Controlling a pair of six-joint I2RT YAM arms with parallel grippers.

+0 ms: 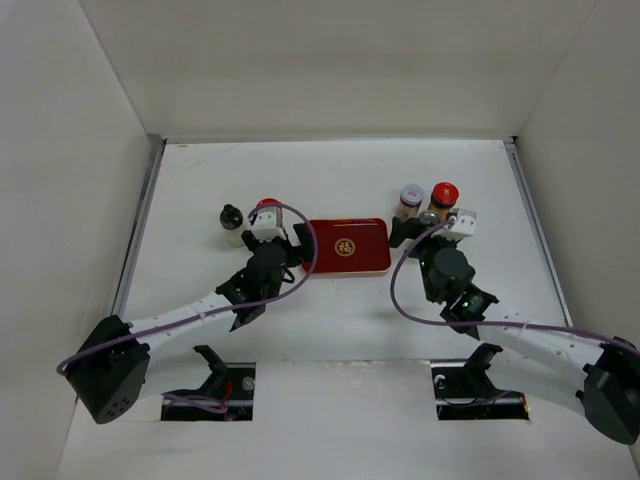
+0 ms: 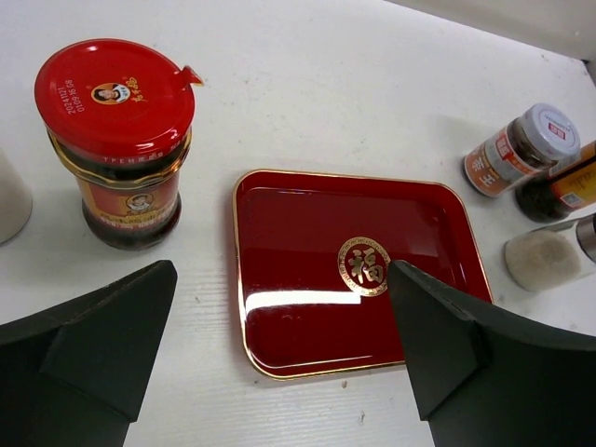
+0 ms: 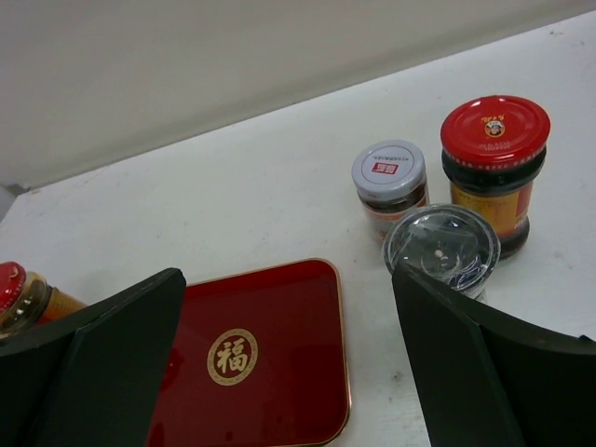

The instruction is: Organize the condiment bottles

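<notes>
The left gripper (image 2: 281,279) stood wide open, empty, by the red tray (image 2: 307,233). The right gripper (image 3: 289,279) gaped likewise, empty, near a red-capped jar (image 3: 494,158)

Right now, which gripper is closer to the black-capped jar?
Left. The left gripper sits just right of the black-capped jar; the right gripper is beyond the red tray.

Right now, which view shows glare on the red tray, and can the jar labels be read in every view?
Left wrist view: a white glare band crosses the red tray low in frame; the label on the red-capped jar is sharp. Right wrist view: tray without strong glare. Top external view: labels too small to read.
</notes>
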